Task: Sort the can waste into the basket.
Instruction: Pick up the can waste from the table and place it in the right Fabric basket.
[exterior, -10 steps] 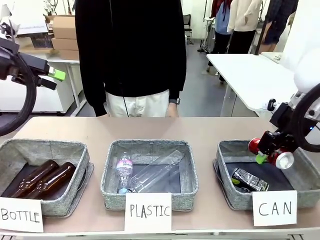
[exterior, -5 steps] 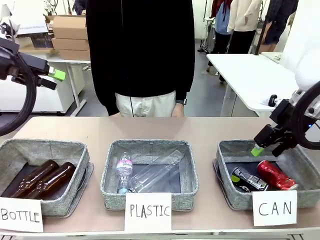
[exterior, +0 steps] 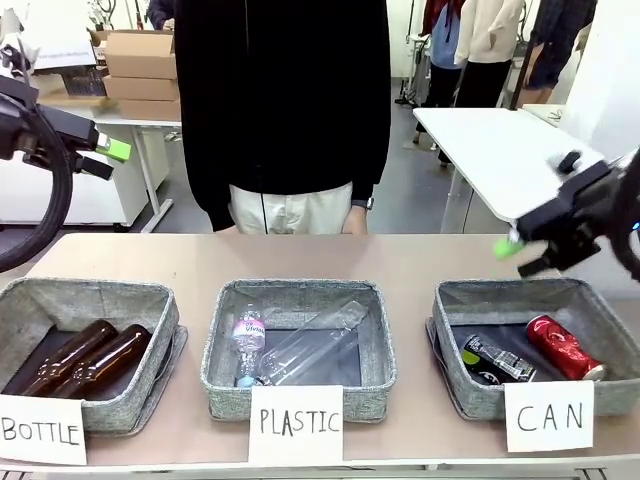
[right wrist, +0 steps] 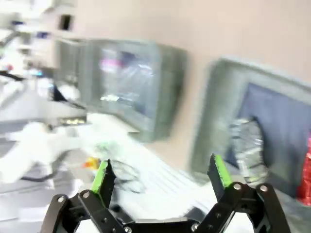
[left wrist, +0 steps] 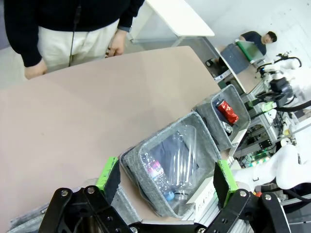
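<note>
Both my pincers, left pincer (left wrist: 166, 180) and right pincer (right wrist: 159, 178), gape empty; I'd pinch the light, dentable, slippery red can (exterior: 563, 347) midbody.

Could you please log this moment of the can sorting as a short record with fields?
red can: lying in the CAN basket
black can: lying in the same basket, beside the red one
right end effector: open, empty, above the basket's far rim
left end effector: open, empty, raised above the table's left end
task status: both cans in the basket
</note>
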`<state>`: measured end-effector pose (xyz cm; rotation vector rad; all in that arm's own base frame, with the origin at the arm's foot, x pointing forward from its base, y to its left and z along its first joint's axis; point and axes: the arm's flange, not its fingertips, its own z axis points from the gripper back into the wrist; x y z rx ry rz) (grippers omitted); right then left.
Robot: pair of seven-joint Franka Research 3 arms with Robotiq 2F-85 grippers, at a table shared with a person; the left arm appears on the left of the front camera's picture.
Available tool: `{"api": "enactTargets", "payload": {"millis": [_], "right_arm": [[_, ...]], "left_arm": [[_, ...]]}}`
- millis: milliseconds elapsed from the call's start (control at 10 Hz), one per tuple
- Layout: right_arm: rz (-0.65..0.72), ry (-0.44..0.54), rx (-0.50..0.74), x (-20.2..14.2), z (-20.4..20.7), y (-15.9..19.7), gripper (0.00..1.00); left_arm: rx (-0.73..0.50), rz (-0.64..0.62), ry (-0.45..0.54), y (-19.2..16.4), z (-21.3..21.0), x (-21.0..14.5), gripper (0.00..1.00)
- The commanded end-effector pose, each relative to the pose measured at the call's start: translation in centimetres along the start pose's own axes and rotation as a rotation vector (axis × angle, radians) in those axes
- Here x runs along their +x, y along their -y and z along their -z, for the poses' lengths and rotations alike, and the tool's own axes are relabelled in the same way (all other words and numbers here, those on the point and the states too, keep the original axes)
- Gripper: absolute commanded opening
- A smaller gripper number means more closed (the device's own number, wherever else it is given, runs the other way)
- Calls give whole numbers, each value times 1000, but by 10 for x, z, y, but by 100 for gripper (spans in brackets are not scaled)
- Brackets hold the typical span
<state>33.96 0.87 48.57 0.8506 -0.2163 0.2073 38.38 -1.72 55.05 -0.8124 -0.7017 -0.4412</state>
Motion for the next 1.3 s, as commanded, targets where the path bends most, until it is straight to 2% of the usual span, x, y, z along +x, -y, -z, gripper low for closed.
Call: {"api": "enactTargets", "payload": {"millis": [0, 100, 200, 1200], "right_arm": [[17, 419, 840, -7, -22, 4, 100], [49, 478, 876, -4, -25, 12, 100], [24, 76, 150, -4, -21, -10, 100], [24, 76, 150, -4, -21, -10, 100]], "left_arm": [[-1, -3, -8, 1, -2, 0, 100], [-1, -3, -8, 1, -2, 0, 100], [-1, -3, -8, 1, -2, 0, 100], [-1, -3, -8, 1, -2, 0, 100]]}}
